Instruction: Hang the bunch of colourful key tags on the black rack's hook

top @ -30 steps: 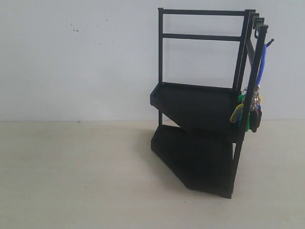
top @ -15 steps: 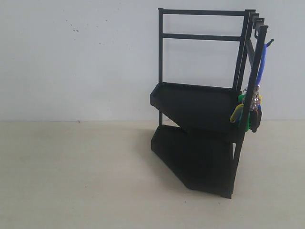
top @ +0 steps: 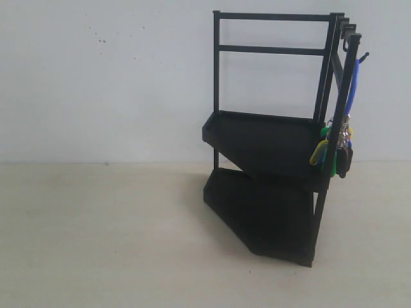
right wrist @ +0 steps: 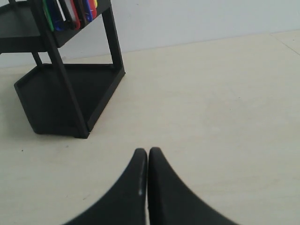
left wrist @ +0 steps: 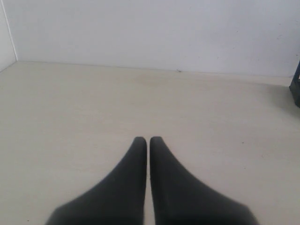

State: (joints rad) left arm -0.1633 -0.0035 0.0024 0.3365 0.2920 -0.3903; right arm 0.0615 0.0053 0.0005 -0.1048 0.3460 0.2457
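Observation:
The black rack (top: 270, 147) stands right of centre on the table in the exterior view. The colourful key tag bunch (top: 338, 151) hangs by its blue loop from the hook (top: 363, 58) at the rack's top right. Neither gripper appears in the exterior view. My left gripper (left wrist: 148, 140) is shut with nothing in it, over bare table far from the rack. My right gripper (right wrist: 147, 152) is shut and empty too, a short way from the rack's base (right wrist: 65, 101). The lower ends of the tags (right wrist: 70, 11) show at the edge of the right wrist view.
A white wall (top: 103, 77) rises behind the pale table (top: 96, 237). The rack's edge (left wrist: 295, 86) just shows at the side of the left wrist view. Bare tabletop lies around both grippers.

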